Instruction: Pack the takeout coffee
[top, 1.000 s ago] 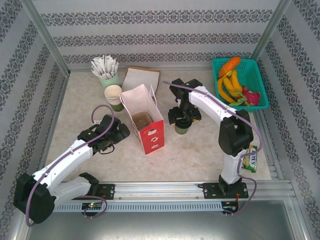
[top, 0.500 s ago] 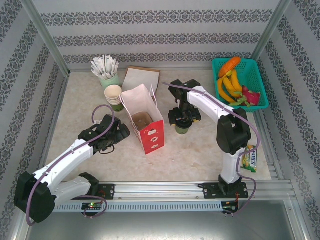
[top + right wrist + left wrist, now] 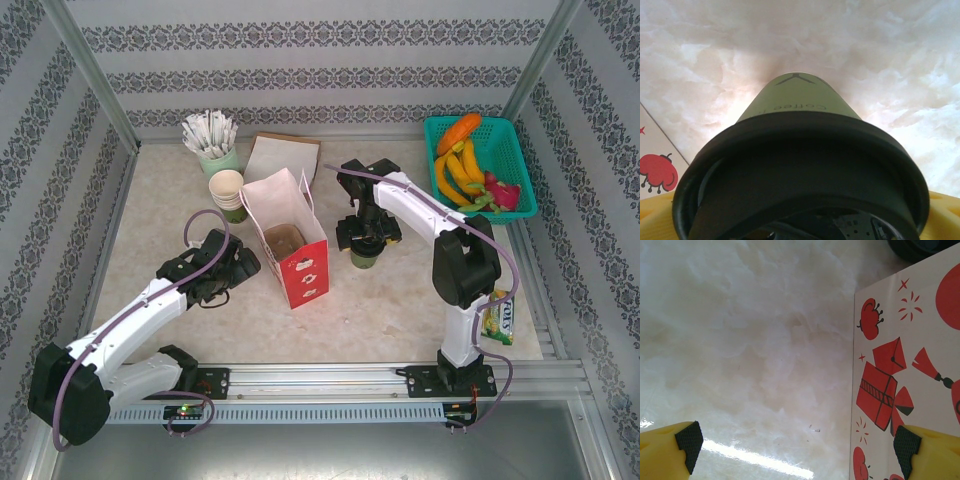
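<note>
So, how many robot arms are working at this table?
2. The left arm reaches toward the left side of the red-and-white paper bag. The right arm reaches down over the takeout coffee, right of the bag. None seems hidden.

In the top view the right gripper [image 3: 368,236] covers the coffee [image 3: 363,260] but for a sliver of green wall. From the right wrist the lid [image 3: 800,170] is cut off at the bottom edge and hides most of the fingers [image 3: 652,225]. From the left wrist the bag [image 3: 905,380] runs off the right edge, and a dark round thing [image 3: 920,246] is clipped at the top. The print on the packet [image 3: 497,318] is too small to read.
</note>
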Available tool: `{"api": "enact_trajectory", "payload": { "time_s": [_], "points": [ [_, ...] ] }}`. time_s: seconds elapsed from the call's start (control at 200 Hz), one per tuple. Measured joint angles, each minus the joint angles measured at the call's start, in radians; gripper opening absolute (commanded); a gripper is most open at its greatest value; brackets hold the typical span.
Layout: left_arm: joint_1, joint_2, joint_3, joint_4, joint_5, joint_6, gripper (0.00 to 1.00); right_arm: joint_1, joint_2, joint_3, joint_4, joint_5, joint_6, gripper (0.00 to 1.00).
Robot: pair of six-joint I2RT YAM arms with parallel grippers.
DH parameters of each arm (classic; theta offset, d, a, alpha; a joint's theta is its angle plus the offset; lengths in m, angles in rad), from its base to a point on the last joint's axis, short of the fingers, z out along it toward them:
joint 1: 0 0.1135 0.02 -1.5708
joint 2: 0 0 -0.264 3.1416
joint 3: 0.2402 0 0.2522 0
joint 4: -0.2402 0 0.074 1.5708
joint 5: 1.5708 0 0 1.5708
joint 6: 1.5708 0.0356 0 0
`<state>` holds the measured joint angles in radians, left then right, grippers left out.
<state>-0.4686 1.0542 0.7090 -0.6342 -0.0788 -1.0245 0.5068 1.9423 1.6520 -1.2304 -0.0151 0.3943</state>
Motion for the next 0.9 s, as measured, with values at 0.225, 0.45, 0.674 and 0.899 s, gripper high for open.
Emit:
{"api": "enact_trajectory", "payload": {
  "time_s": [0.225,0.45,0.674,0.899],
  "points": [
    [0.0,0.009,0.0,0.0,0.0,0.0,1.0,-0.001,0.0,0.008,-0.015,-0.001,0.0,0.98],
    [0.0,0.009,0.0,0.0,0.0,0.0,1.0,-0.001,0.0,0.036,-0.03,-0.001,0.0,0.98],
    [0.0,0.02,0.0,0.003,0.002,0.0,1.0,-0.001,0.005,0.038,-0.032,-0.001,0.0,0.98],
    [0.0,0.032,0.002,0.016,0.009,0.004,1.0,-0.001,0.01,0.038,-0.031,-0.001,-0.002,0.9]
  ]
}}
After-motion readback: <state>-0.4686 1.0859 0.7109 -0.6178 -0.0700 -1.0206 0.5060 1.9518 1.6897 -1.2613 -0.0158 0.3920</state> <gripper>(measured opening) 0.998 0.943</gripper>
